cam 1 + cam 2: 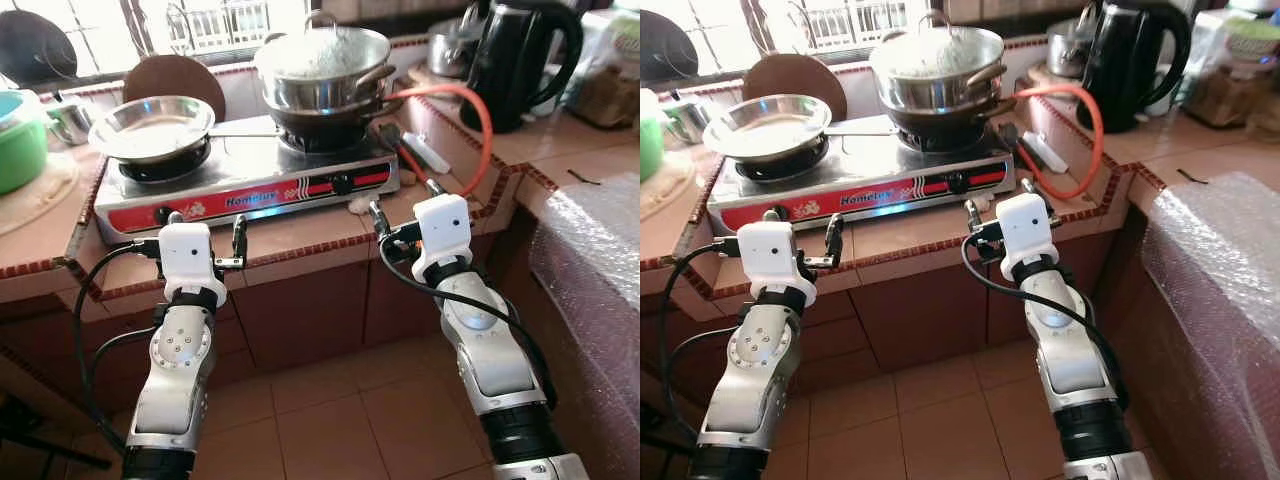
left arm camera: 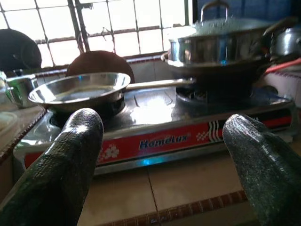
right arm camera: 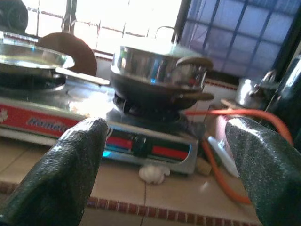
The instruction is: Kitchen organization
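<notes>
A two-burner stove (image 1: 250, 185) stands on the tiled counter (image 1: 300, 235). A steel frying pan (image 1: 152, 125) sits on its left burner. On the right burner a lidded steel pot (image 1: 322, 62) rests in a dark wok (image 1: 325, 118). A garlic bulb (image 3: 151, 173) lies on the counter by the stove's front right corner. My left gripper (image 1: 205, 228) hovers open at the counter's front edge, facing the pan side, with nothing between its fingers (image 2: 70, 155). In front of the pot, my right gripper (image 1: 405, 203) is also open and empty, its fingers (image 3: 70, 160) wide apart.
An orange gas hose (image 1: 480, 120) loops right of the stove, near a black kettle (image 1: 515, 60). A green bowl (image 1: 18, 145) and a round brown board (image 1: 175, 78) stand at the left. A bubble-wrapped surface (image 1: 600, 250) borders my right arm. Tiled floor (image 1: 330, 410) lies below.
</notes>
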